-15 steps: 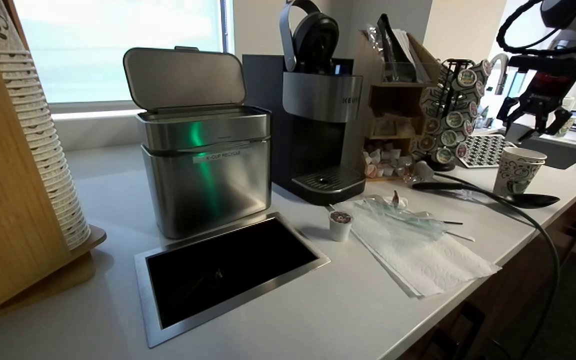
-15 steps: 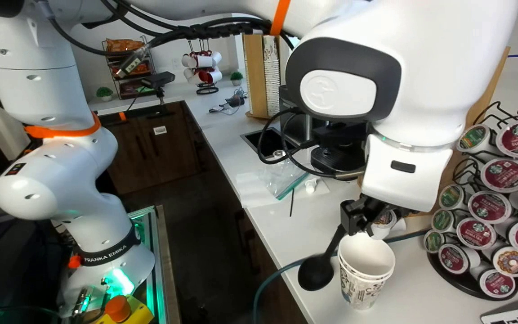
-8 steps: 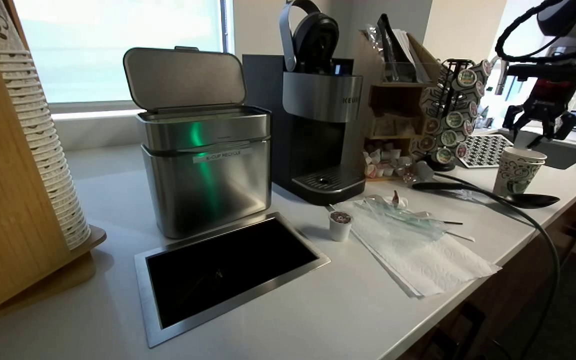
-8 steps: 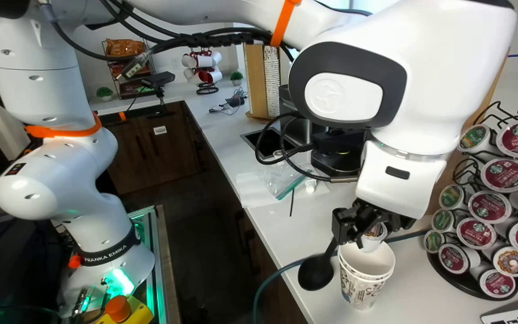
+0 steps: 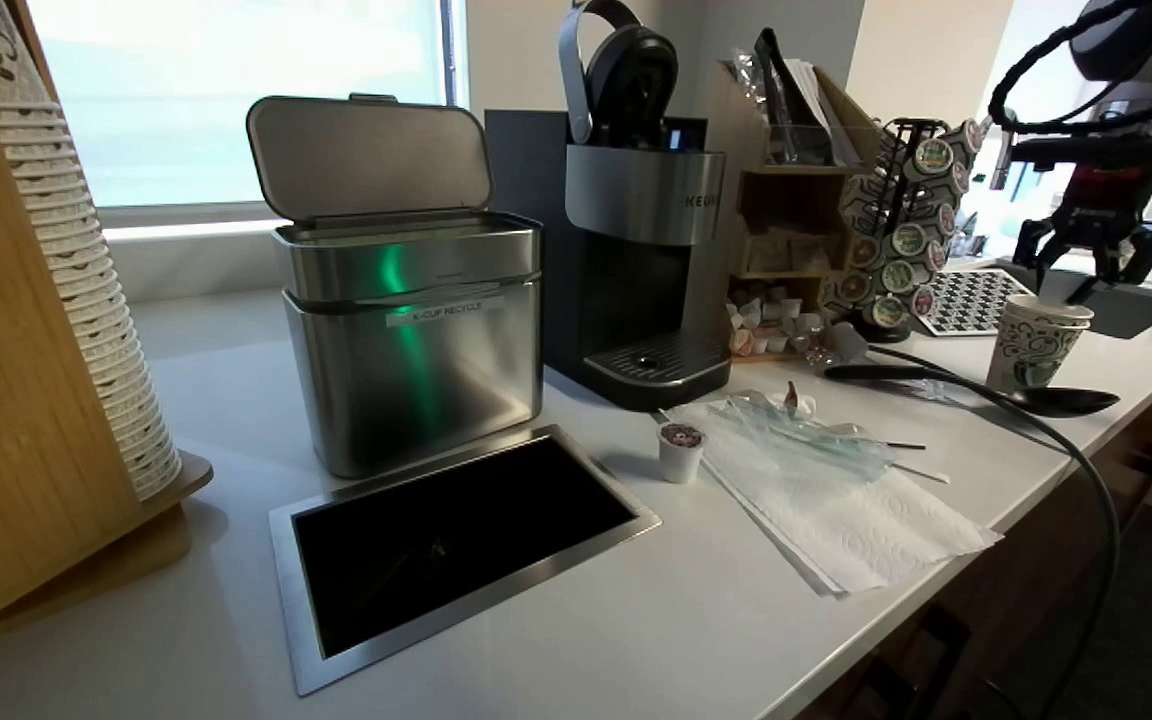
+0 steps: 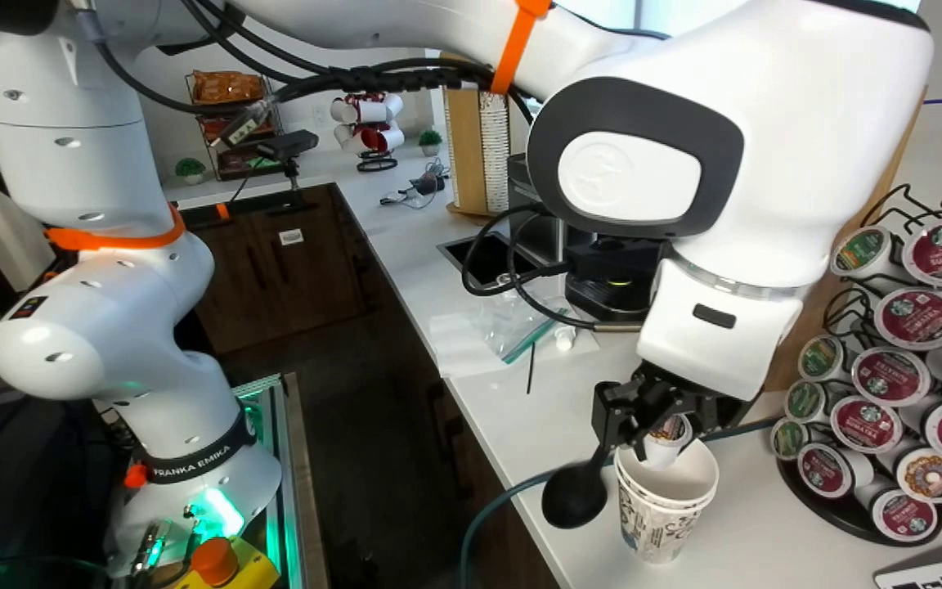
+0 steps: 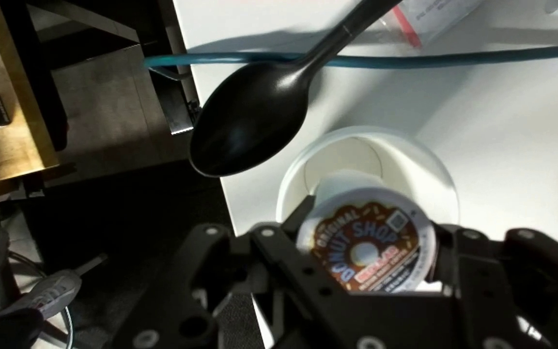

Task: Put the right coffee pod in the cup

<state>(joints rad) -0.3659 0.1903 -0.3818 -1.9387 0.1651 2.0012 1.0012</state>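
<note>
The cup [image 5: 1034, 350] is a white paper cup with a dark swirl pattern, standing upright in both exterior views [image 6: 657, 523]. It looks like two nested cups. My gripper [image 6: 670, 433] is shut on a coffee pod [image 6: 661, 454], white with a brown donut-shop lid. In the wrist view my fingers [image 7: 370, 227] hold the pod [image 7: 364, 247] tilted, its narrow end over the open mouth of the cup [image 7: 439, 179]. In an exterior view the pod [image 5: 1064, 286] is at rim height; whether it is inside the rim is unclear. Another pod [image 5: 680, 455] stands on the counter.
A black spoon [image 7: 250, 121] and a teal cable [image 7: 405, 60] lie beside the cup. A pod carousel [image 6: 872, 425] stands close by. Plastic bags on a paper towel [image 5: 866, 530], the coffee machine [image 5: 646, 200] and a counter opening [image 5: 576, 560] are farther along.
My gripper has moved down with the pod, from above the cup to the height of its rim, and shifted sideways over the mouth. The cup has not moved.
</note>
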